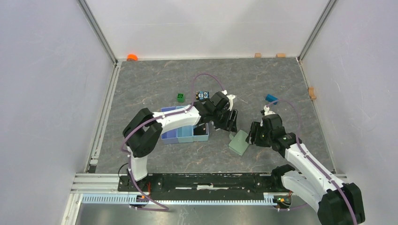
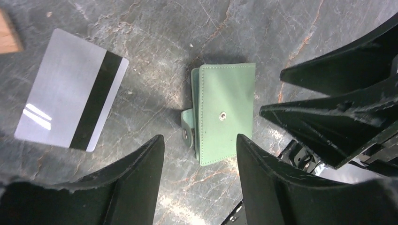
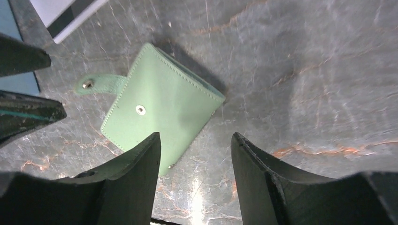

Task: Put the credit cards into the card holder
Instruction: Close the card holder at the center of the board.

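Operator: Where is the card holder, and how will it take a grip?

Spotter: You'll find the card holder [image 1: 239,142] lying flat on the tabletop [image 1: 155,84] between your two arms. It is folded shut, with its snap tab unfastened and sticking out at one side. It looks light and soft-sided, with a smooth skin, so I'd expect it to slide or flop if you pinch a corner. I'd take it by a stitched long edge. You could also pin the cover with one arm while the other lifts the flap.

Operator: And the card?

Spotter: One credit card [image 2: 71,108], grey with a dark stripe, lies flat near the holder but apart from it. It looks thin and stiff and sits flush on the stone, so you'll probably have to slide it or tip up an edge. I can't see any other cards.

Operator: How do my arms stand?

Spotter: Your left arm [image 1: 164,122] reaches out over the light blue tray [image 1: 180,136] with its wrist bent down. The left jaws are parted and empty above the holder's tab side. Your right arm [image 1: 305,159] comes in low with its wrist pitched down. The right jaws are also parted and empty, over the holder's corner.
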### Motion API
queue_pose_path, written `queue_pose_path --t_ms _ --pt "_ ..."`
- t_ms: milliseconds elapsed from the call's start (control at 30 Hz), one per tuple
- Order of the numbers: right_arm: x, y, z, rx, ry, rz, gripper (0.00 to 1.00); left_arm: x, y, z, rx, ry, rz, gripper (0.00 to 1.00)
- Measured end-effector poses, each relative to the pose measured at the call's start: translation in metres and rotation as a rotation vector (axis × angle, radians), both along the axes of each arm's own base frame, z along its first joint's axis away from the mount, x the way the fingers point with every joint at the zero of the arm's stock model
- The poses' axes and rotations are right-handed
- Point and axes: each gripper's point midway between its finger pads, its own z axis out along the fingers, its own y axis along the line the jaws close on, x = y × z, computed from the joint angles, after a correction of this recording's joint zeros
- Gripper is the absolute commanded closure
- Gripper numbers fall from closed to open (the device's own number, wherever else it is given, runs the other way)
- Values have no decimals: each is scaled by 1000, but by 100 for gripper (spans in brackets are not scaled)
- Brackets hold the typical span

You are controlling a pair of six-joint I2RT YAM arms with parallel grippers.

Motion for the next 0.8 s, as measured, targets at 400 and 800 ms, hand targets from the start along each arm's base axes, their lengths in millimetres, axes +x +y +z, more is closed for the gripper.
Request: queue_pose_path --t_ms 400,800 --pt "-21 19 -29 147 76 -22 42 -3 -6 -24 36 52 -41 59" --pt "-12 25 -29 179 49 -25 42 -4 -4 -26 51 53 -44 69"
